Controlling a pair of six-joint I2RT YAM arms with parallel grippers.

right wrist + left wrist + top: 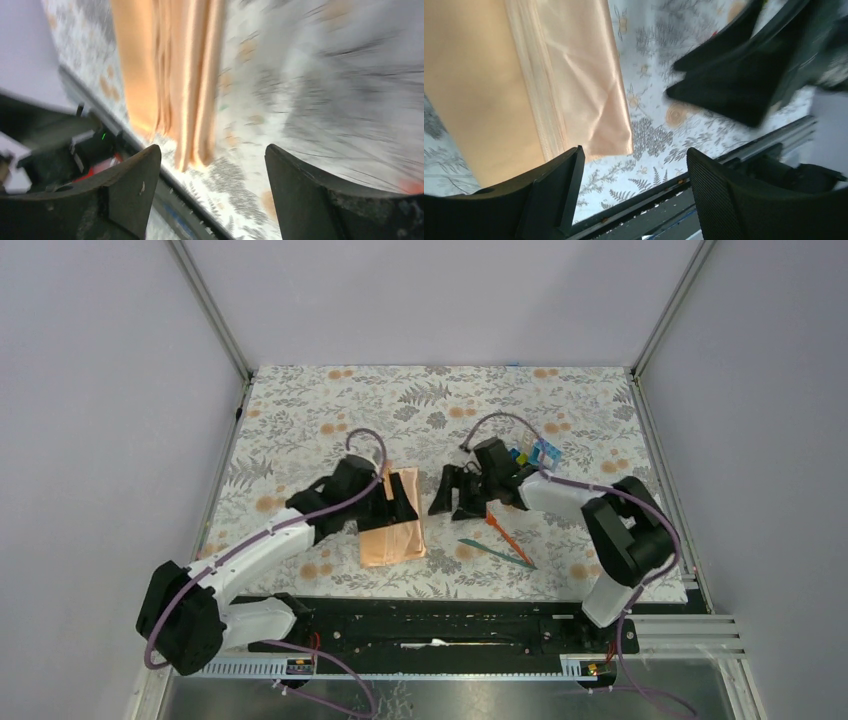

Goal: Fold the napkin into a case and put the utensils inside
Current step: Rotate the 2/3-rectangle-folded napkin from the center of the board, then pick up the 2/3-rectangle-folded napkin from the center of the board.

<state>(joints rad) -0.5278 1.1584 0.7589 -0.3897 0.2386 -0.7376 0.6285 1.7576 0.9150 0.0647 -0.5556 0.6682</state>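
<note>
The peach-orange napkin (392,533) lies folded into a narrow packet, the case, on the floral mat; in the left wrist view the napkin (549,75) shows layered edges. My left gripper (399,500) hovers over its far end, open, and nothing sits between the jaws of the left gripper (634,167). My right gripper (455,500) hangs just right of the napkin, also open and empty (212,167), with the blurred napkin (170,75) ahead of it. The utensils lie on the mat right of the napkin: an orange one (501,531) and a teal one (497,553).
A cluster of multicoloured toy blocks (537,453) sits behind the right arm. The floral mat (300,410) covers the table. A black rail (450,625) runs along the near edge. The right gripper's black fingers (744,75) show in the left wrist view.
</note>
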